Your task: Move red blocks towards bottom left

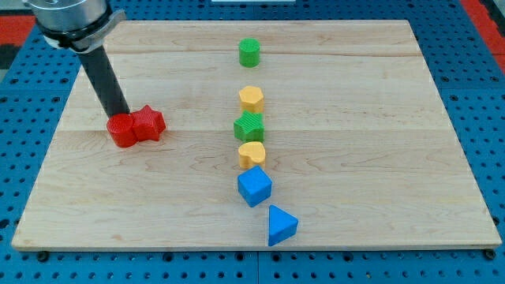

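Note:
Two red blocks sit side by side at the view's left middle: a red round block (pixel 123 131) and a red star block (pixel 148 123), touching each other. My tip (pixel 119 113) stands just above the red round block's top edge, near its middle, close to or touching it. The dark rod slants up to the view's top left.
A column of blocks runs down the board's middle: green cylinder (pixel 249 52), yellow hexagon (pixel 252 99), green star (pixel 249 126), yellow heart (pixel 252 153), blue cube (pixel 254 187), blue triangle (pixel 281 225). The wooden board (pixel 379 118) lies on a blue pegboard.

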You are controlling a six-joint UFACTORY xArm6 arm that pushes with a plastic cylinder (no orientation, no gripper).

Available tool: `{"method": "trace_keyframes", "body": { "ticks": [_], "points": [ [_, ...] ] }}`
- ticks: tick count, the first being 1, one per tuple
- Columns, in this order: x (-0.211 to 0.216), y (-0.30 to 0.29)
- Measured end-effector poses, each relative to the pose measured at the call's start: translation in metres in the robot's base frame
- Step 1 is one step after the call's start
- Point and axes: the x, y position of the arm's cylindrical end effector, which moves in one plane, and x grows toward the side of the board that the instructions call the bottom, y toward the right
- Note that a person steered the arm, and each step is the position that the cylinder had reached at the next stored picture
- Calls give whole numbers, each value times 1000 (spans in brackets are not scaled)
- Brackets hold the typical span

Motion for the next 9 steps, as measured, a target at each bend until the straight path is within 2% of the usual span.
{"method": "trace_keyframes", "body": {
  "ticks": [2,3,4,5,7,9],
  "points": [
    [-16,97],
    [-10,104],
    [10,80],
    [10,31],
    [21,-29],
    [48,-40]
  ]
}}
